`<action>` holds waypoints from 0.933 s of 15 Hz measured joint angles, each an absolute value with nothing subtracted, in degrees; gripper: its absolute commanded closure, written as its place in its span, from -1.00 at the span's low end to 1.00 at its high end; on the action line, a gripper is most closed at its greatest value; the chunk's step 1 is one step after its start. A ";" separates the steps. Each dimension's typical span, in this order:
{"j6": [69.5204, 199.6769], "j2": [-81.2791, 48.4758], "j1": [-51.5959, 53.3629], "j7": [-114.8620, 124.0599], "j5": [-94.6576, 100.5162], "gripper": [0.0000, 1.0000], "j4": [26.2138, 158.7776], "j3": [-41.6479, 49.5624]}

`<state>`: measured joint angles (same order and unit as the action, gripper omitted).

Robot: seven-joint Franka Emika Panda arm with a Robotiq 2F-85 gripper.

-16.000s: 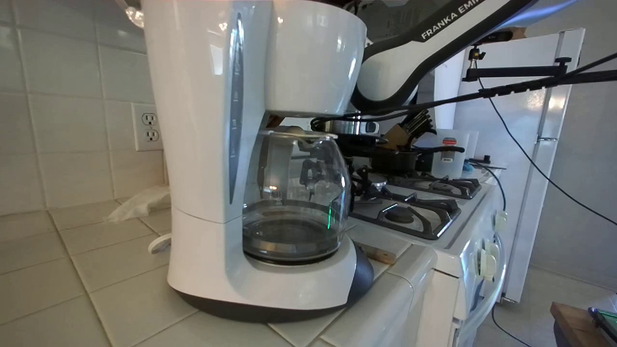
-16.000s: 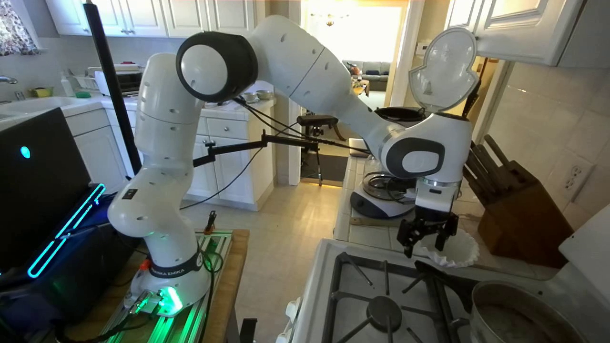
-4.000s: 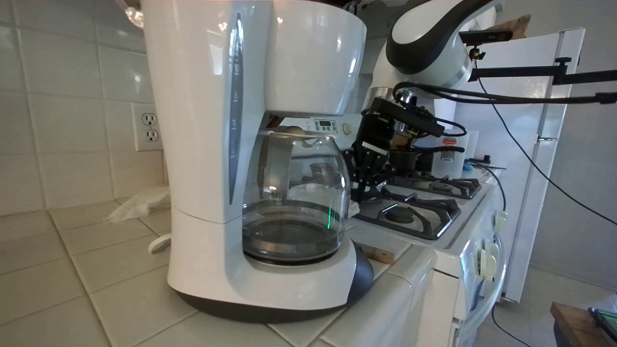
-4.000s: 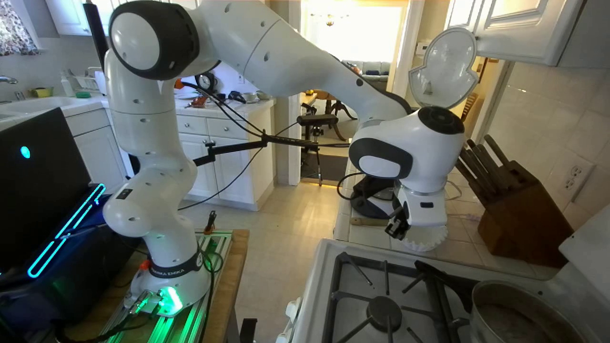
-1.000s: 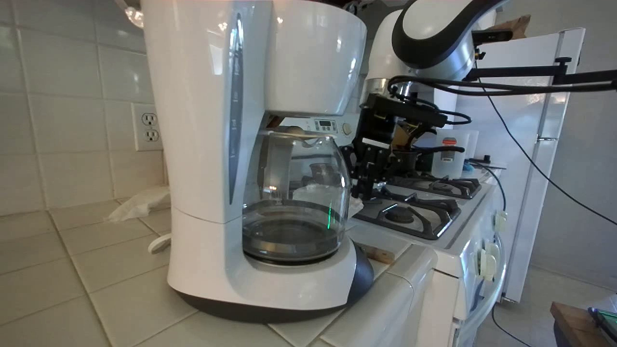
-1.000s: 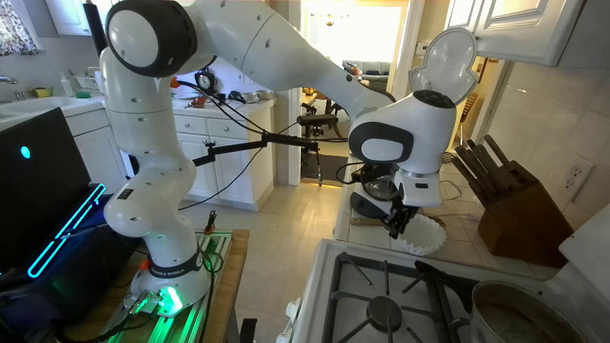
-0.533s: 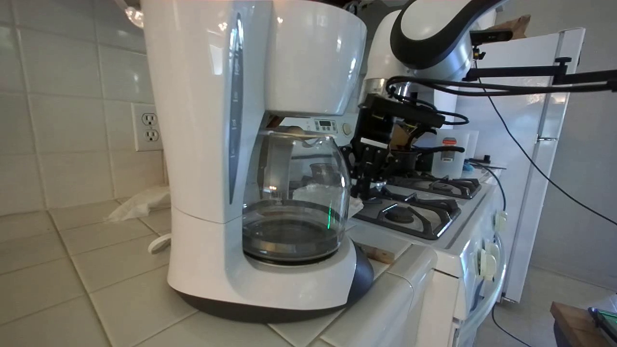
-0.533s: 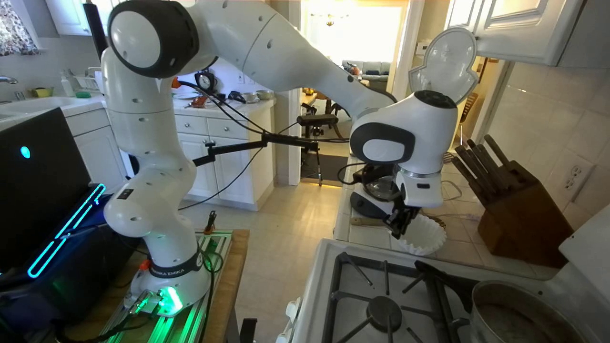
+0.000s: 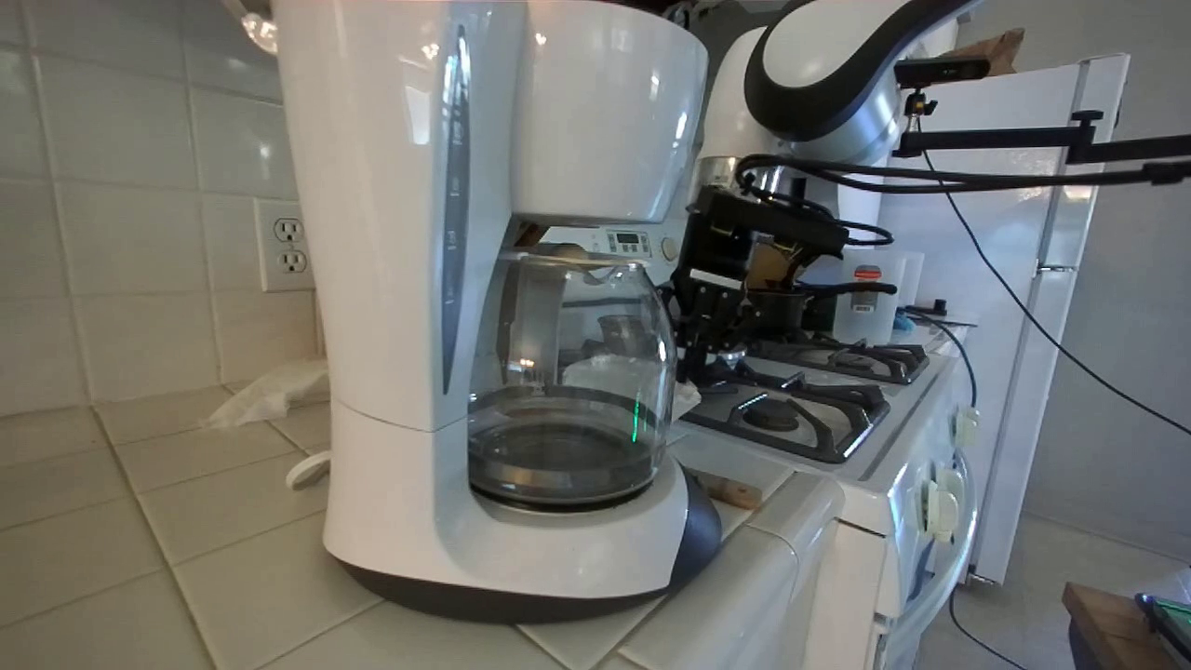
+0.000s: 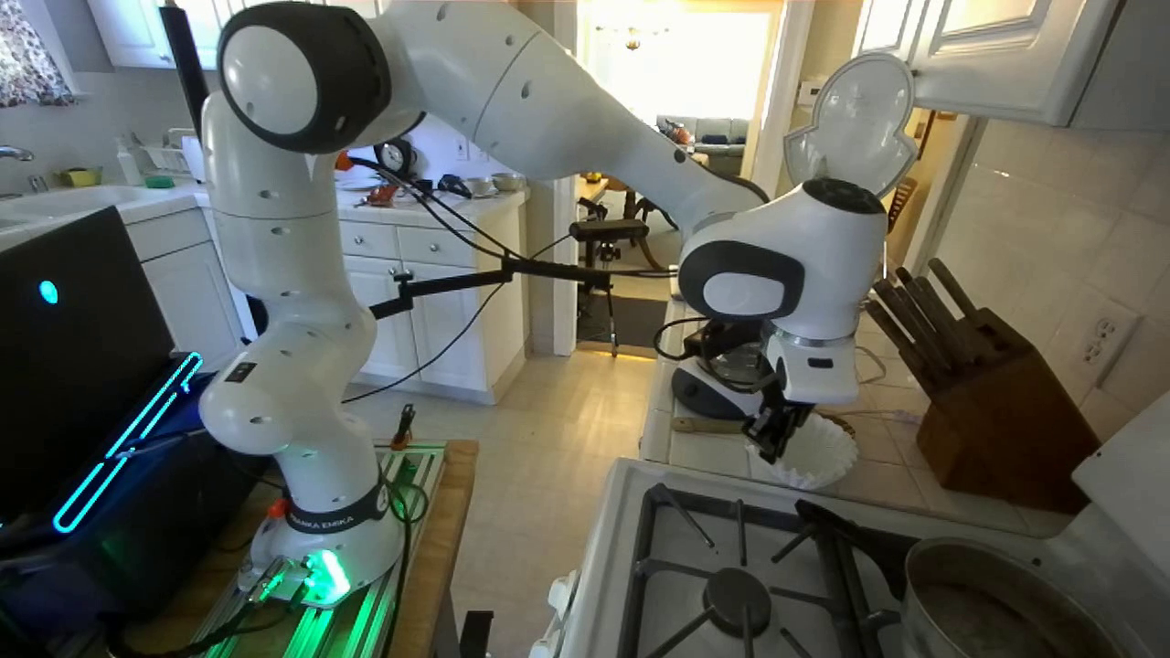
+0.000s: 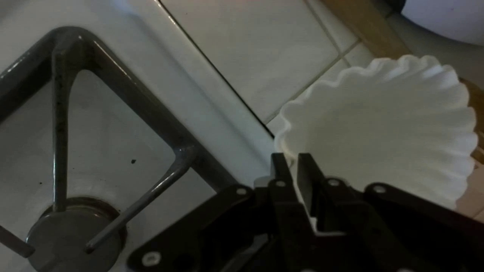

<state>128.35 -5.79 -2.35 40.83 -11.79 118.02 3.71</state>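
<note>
My gripper [image 11: 292, 155] points down over the near rim of a white fluted paper filter [image 11: 374, 128], which rests on the tiled counter by the stove. A narrow gap separates the two fingers [image 11: 279, 170], and a bit of the filter's rim shows between them; no firm pinch is visible. In an exterior view the gripper [image 10: 768, 443] overlaps the left edge of the filter [image 10: 818, 452]. Behind the carafe, in an exterior view, the gripper [image 9: 696, 368] is partly hidden. A white coffee maker [image 9: 391, 279] stands close by, its lid [image 10: 850, 119] raised.
A glass carafe [image 9: 577, 419] sits in the coffee maker. Beside the filter lies the stove with a burner grate [image 10: 649, 557]. A knife block [image 10: 1005, 411] stands against the wall, and a pot [image 10: 1005, 603] is on the stove. A wooden board [image 11: 366, 26] lies near the coffee maker.
Over the last second my gripper has shifted slightly right and down in an exterior view. Sixteen seconds ago it stood wide over the filter, which has since moved left there.
</note>
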 measured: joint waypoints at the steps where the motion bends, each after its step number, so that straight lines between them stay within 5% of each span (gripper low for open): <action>1: 128.40 -5.95 -2.36 40.83 -11.74 0.88 117.90 3.77; 14: 128.41 -6.24 -2.34 40.83 -11.12 0.95 116.79 3.77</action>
